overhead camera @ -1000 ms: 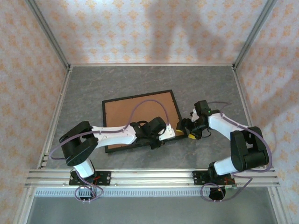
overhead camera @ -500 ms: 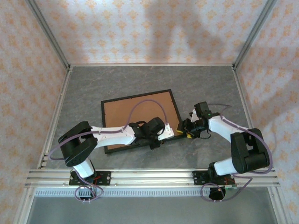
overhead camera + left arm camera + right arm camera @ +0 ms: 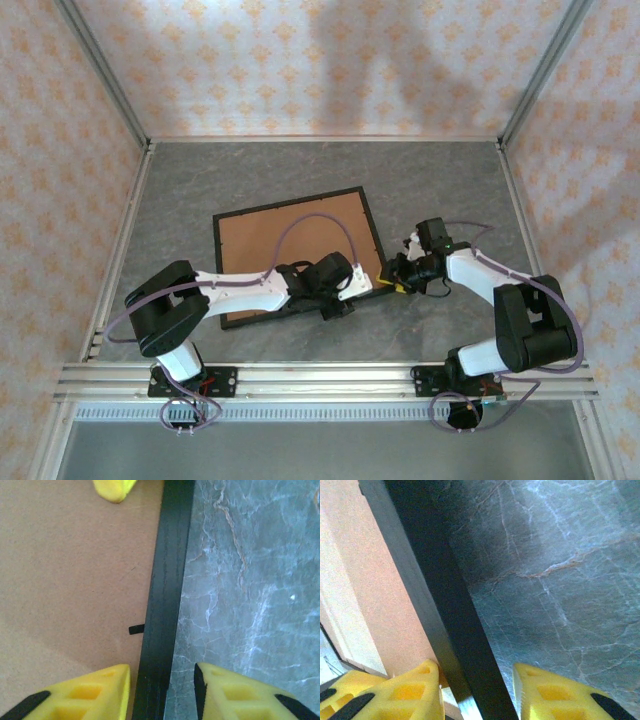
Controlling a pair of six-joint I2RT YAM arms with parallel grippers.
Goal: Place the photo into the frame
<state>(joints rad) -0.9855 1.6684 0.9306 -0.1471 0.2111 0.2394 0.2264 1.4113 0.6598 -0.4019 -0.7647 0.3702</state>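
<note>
The jaws of the left gripper [image 3: 162,695] stand partly apart, astride the near rail of the frame [image 3: 288,202] and gripping nothing. In the left wrist view one yellow fingertip [image 3: 85,695] sits over the brown backing board [image 3: 65,570], close against the rail's inner edge. The other is over the grey marbled table [image 3: 250,580], with a strip of bare table between it and the rail. A small black tab [image 3: 136,629] juts from the rail onto the board.

From above, the left arm [image 3: 240,285] reaches from its base across the frame's near edge to the near right corner. The frame lies in the middle of the table, slightly skewed, with the backing board filling it.

Just right of that corner the right gripper [image 3: 393,283] comes at the right-hand rail from the other side. Its jaws are narrower. In the right wrist view one fingertip [image 3: 405,695] is over the board side and the other over the table side, both hard by the black rail. Whether they actually pinch it I cannot tell.
</note>
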